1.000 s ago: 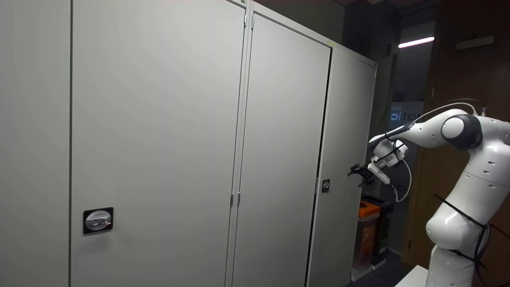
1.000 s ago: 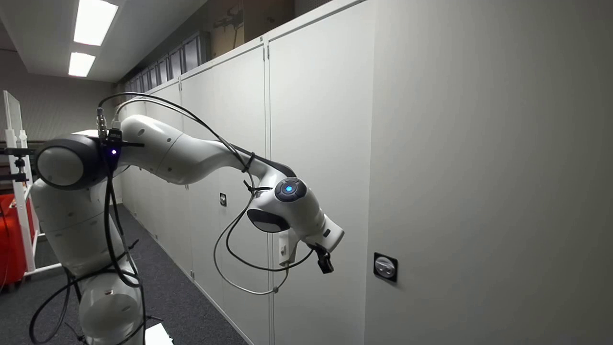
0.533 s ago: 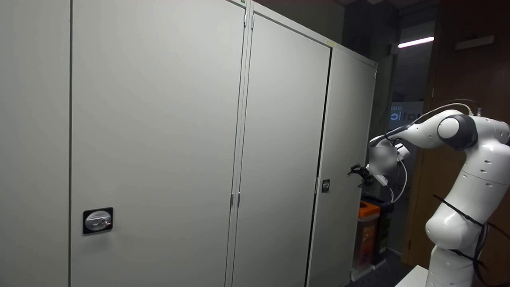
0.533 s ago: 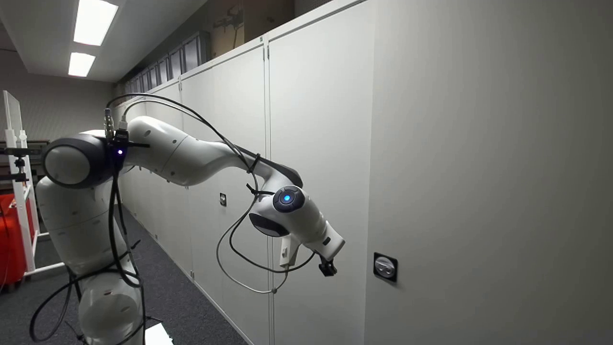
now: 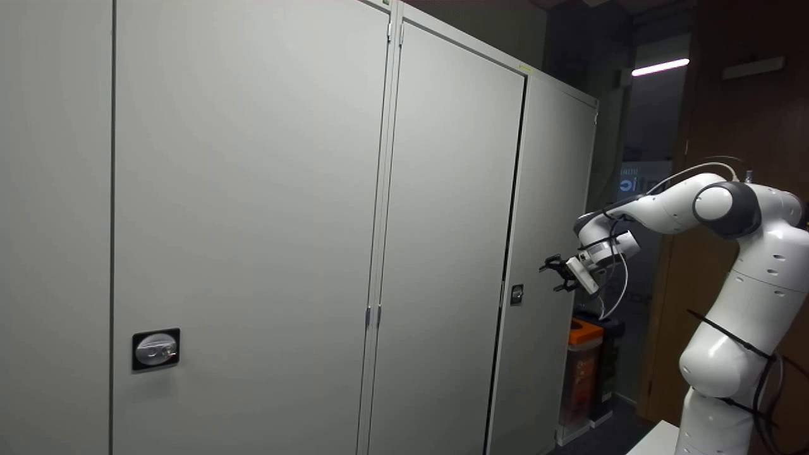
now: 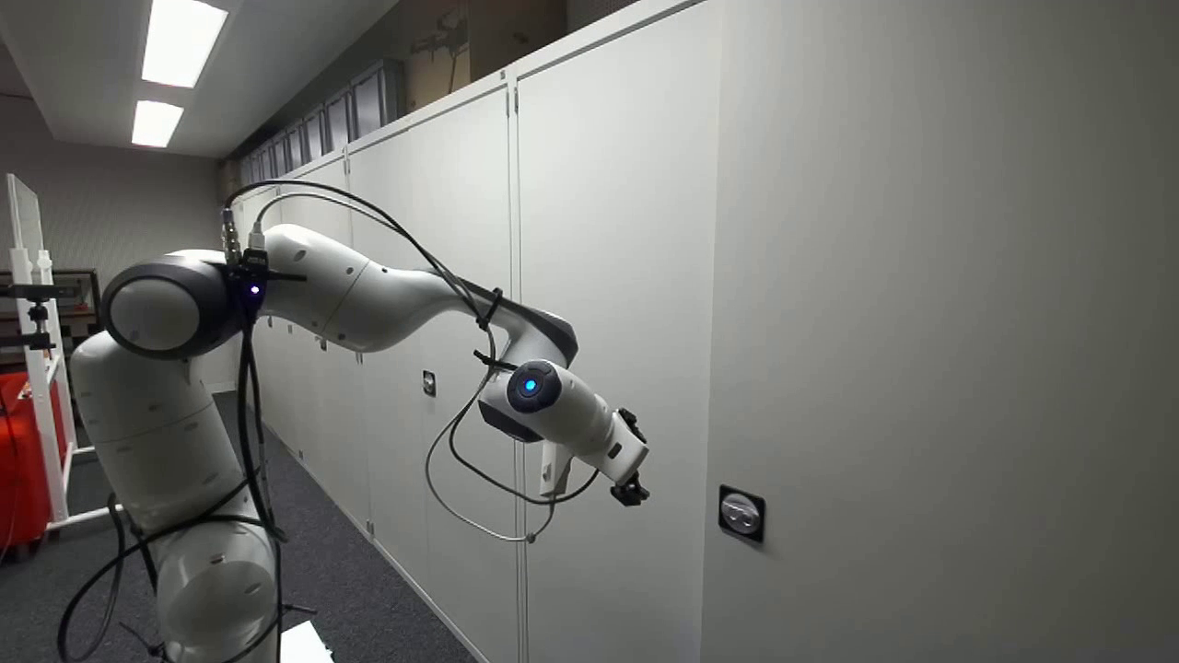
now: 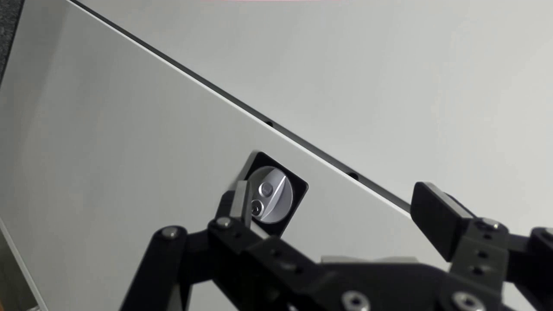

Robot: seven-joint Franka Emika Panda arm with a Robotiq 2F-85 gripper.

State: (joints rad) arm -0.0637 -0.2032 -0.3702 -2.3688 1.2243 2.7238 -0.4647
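A round silver latch point(image 7: 276, 196) is set in a black plate point(image 7: 299, 185) on a pale cabinet door point(image 7: 151, 142), close beside the door's edge. Along that edge a narrow gap point(image 7: 311, 149) is seen, with the neighbouring door point(image 7: 389, 86) placed beyond it. In the wrist view, part of the latch is covered by one finger point(image 7: 239, 201) of the gripper point(image 7: 335, 207), though latch and gripper are seen apart in both exterior views. The jaws are spread wide, and nothing is held between them. The gripper is borne by a white arm point(image 5: 755, 287), along which cables point(image 6: 245, 396) are strapped. Past the cabinets point(image 5: 461, 189) an orange-topped bin point(image 5: 584, 332) is seen; in an exterior view a red object point(image 6: 20, 460) is partly hidden by a white stand point(image 6: 87, 517).
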